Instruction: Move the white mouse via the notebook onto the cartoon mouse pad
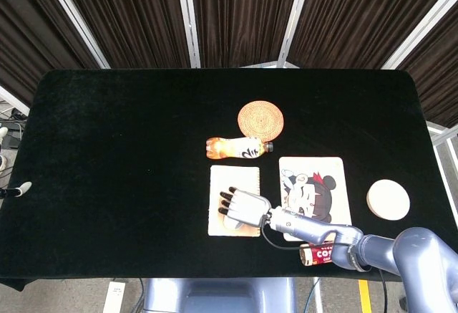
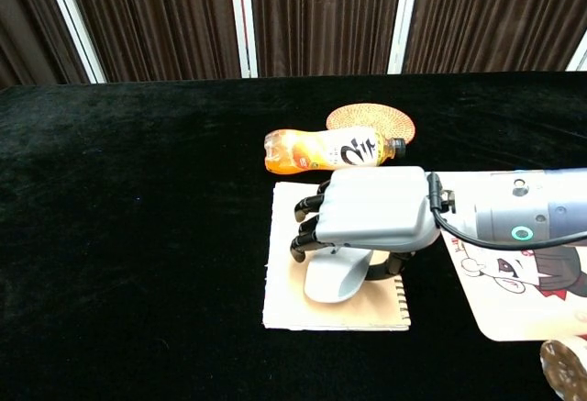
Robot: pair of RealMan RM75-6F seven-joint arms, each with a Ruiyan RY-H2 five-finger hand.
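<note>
Right hand (image 2: 371, 217) sits over the white mouse (image 2: 336, 277), palm down, with its dark fingers (image 2: 307, 228) bent over the far left end. The thumb reaches down beside the mouse on the right. I cannot tell if the hand has really grabbed the mouse or is only lying on it. The mouse rests on the notebook (image 2: 289, 300), which lies flat on the black table (image 2: 138, 236). Just far of the notebook, an orange bottle (image 2: 312, 150) lies on its side, and a round woven mat (image 2: 371, 118) sits behind it. Right of the notebook is the cartoon mouse pad (image 1: 313, 188). A red can (image 1: 319, 254) lies near it, and a round white disc (image 1: 388, 198) is farther right.
</note>
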